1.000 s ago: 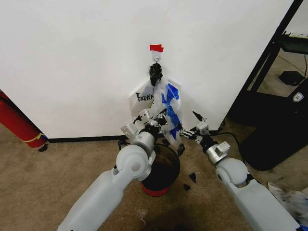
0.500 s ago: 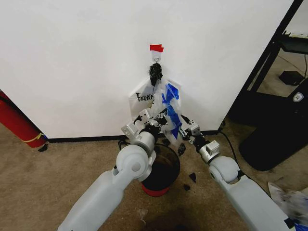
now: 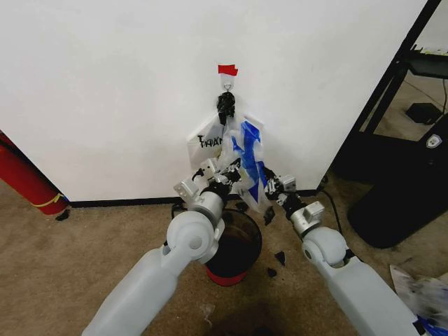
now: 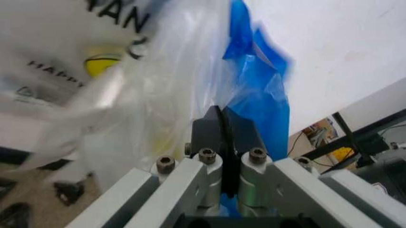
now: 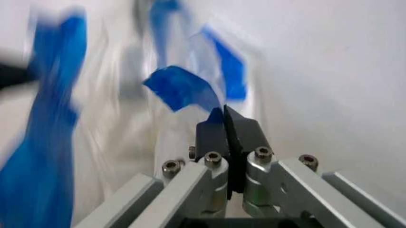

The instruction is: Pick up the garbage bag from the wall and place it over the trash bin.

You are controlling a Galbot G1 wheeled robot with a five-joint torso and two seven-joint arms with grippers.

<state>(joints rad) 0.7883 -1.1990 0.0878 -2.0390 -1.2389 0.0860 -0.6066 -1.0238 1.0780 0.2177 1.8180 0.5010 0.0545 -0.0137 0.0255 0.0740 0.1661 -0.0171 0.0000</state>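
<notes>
Both grippers, L [image 3: 225, 173] & R [image 3: 268, 183], pinch crinkly see-thru garbage bag [image 3: 241, 157] w/ jaws pressed together.

i see the garbage bag [image 3: 241, 157], clear with blue patches, hanging against the white wall [image 3: 105, 84] just above the dark trash bin [image 3: 234, 252].

head: high, looks forward and down at wall [image 3: 105, 91], bin [image 3: 241, 248] and both arms, mid-range | left wrist: looks out past left gripper [image 4: 222, 124], very near bag [image 4: 152, 99] | right wrist: looks out past right gripper [image 5: 224, 126], very near bag | shared by all 3: bag, wall
</notes>
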